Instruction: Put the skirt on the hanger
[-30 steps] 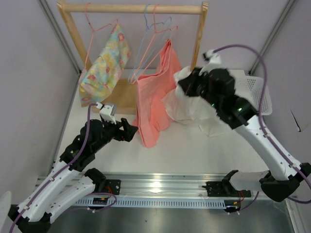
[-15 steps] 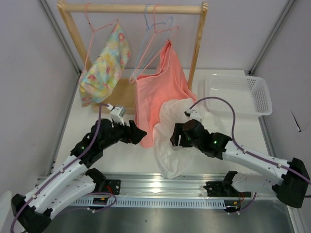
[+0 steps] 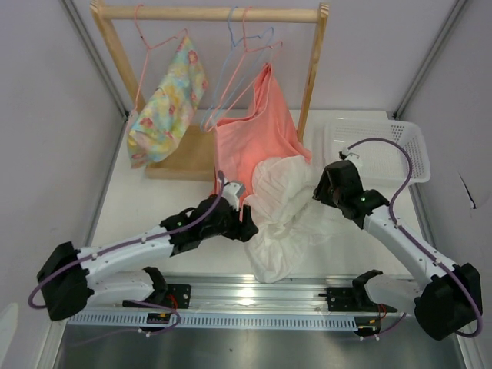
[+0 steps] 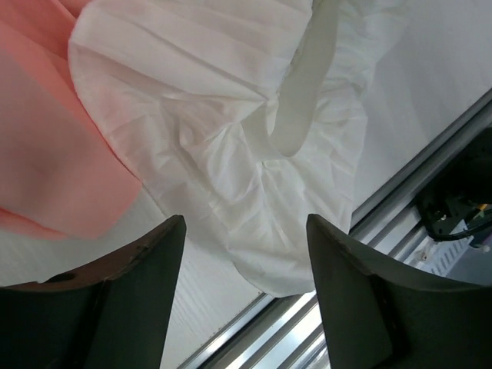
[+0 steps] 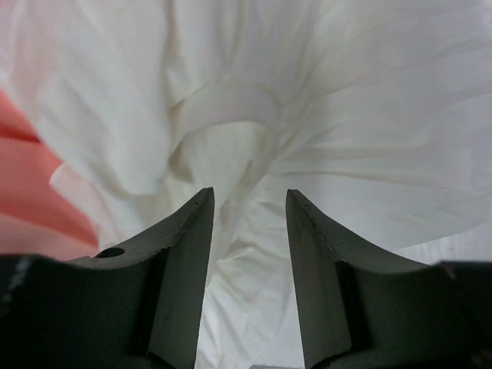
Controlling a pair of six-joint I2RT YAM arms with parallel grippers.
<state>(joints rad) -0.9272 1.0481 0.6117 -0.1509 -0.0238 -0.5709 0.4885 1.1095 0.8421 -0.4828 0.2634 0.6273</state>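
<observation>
The skirt is now dropped onto the bench. The left claw is closing and the right claw is partly open, so regrasping is required.

White table, matte top. Wooden rack stands at the far side: two uprights, a top bar, and a flat base on the table. White slatted basket far right. Aluminium rail runs along the near edge, glare spot mid-span. Walls plain pale lilac-grey, with a grey metal post in each far corner. Light is even, shadows soft.
</observation>
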